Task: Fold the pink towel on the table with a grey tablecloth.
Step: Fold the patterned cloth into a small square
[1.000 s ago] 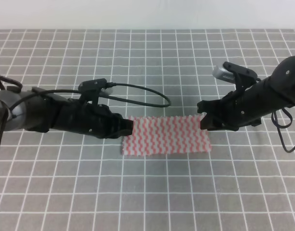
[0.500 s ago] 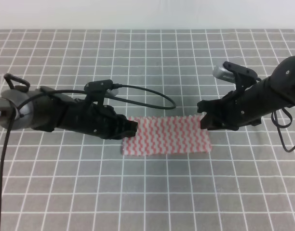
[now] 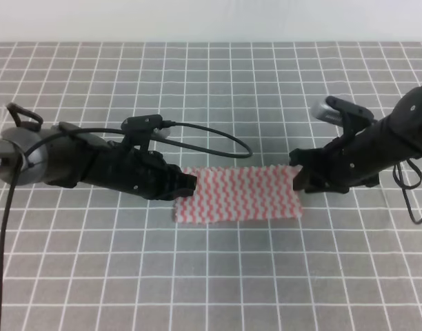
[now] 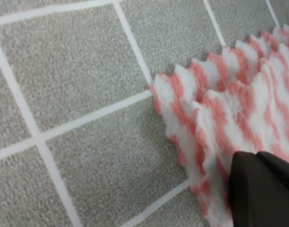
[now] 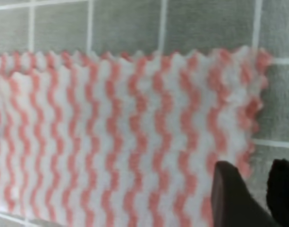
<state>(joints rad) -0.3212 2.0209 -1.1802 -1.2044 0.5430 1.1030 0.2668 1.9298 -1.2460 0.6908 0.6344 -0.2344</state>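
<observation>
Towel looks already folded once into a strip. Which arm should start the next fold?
Probably the left. The left pincer sits at the pink towel's near-left corner, where the left wrist view shows its fingertip over layered edges. The right pincer sits at the opposite end, with a finger beside that edge.

Even, bright light; faint shadows; wrist views softly blurred.

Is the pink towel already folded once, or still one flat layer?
Folded once: the left wrist view shows two stacked zigzag edges of the pink towel, one layer on another.
</observation>
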